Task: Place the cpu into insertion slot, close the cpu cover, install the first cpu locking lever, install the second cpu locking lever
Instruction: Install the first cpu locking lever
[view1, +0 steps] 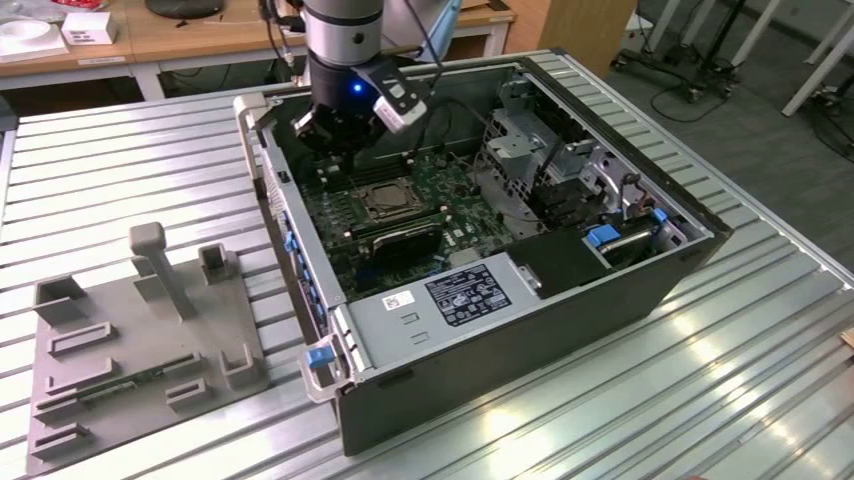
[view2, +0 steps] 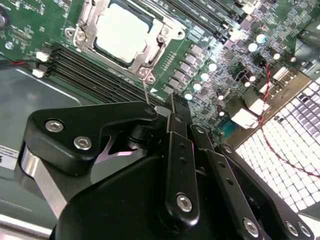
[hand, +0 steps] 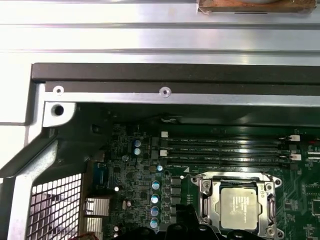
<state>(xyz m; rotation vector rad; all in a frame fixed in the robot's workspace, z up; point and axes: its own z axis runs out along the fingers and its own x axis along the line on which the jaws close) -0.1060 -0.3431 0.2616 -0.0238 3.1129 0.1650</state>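
**Working the first locking lever**

We judge the cpu (view2: 122, 32) is seated in the insertion slot (view1: 388, 200) w/ the cpu cover (view2: 161, 36) flat round it, so the lever step is in hand. Hand (view1: 334, 150) hangs over the board just beside the slot; it is fully shut, but we can't tell if it holds anything. Second wrist view gives us a thin locking lever (view2: 145, 92) standing up near the hand; exterior view gives the whole pc case (view1: 641, 300) on the desk (view1: 134, 150). Next move prob. calls for a fine catch on that wire.

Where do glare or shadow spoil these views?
Exterior view: bright streaks of glare on the ribbed table. Second wrist view: the cpu is washed out nearly white. First wrist view: the case's inner wall lies in deep shadow.
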